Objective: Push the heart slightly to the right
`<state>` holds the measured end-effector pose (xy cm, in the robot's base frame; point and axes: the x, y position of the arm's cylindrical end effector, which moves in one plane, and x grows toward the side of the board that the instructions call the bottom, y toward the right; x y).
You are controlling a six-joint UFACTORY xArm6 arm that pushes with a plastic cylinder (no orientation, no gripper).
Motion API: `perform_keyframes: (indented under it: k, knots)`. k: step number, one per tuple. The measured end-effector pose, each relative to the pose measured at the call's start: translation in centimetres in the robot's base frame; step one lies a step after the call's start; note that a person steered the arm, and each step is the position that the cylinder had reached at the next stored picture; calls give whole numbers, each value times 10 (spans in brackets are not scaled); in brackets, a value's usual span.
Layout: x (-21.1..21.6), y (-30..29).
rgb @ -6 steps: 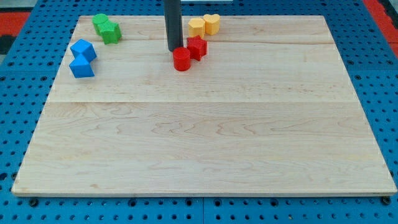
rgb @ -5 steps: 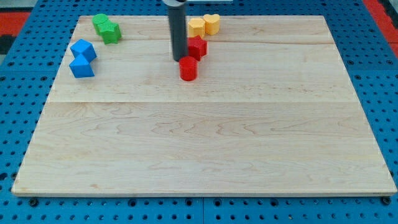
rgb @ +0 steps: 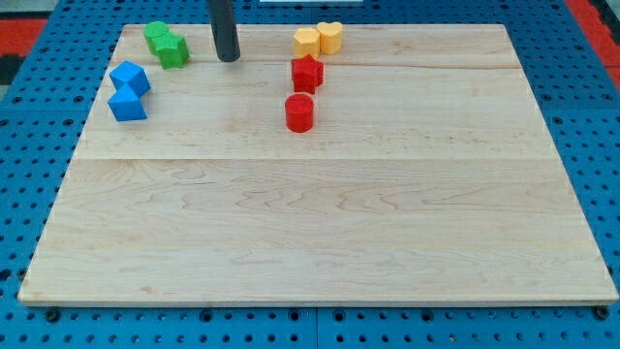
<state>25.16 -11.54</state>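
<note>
The yellow heart [rgb: 331, 37] sits near the view's top, touching a yellow block [rgb: 306, 42] on its left. My tip [rgb: 228, 58] rests on the board well to the left of the heart, between the green blocks and the yellow pair. It touches no block. A red star-like block [rgb: 306, 73] lies just below the yellow pair. A red cylinder [rgb: 299, 112] stands below that, apart from it.
Two green blocks [rgb: 166, 44] sit together at the view's top left, just left of my tip. Two blue blocks [rgb: 128, 90] sit together below them near the board's left edge. The wooden board [rgb: 320, 223] lies on a blue pegboard.
My tip pushed the red cylinder down and slightly right, away from the red star block, then moved left and up to beside the green blocks. The heart has not moved.
</note>
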Motion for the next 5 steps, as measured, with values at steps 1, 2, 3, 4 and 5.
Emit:
perform_keyframes:
  k: [1, 2, 3, 4, 5]
  knots:
    - [-19, 0]
    - [-42, 0]
    - [-59, 0]
    - [-59, 3]
    - [-59, 26]
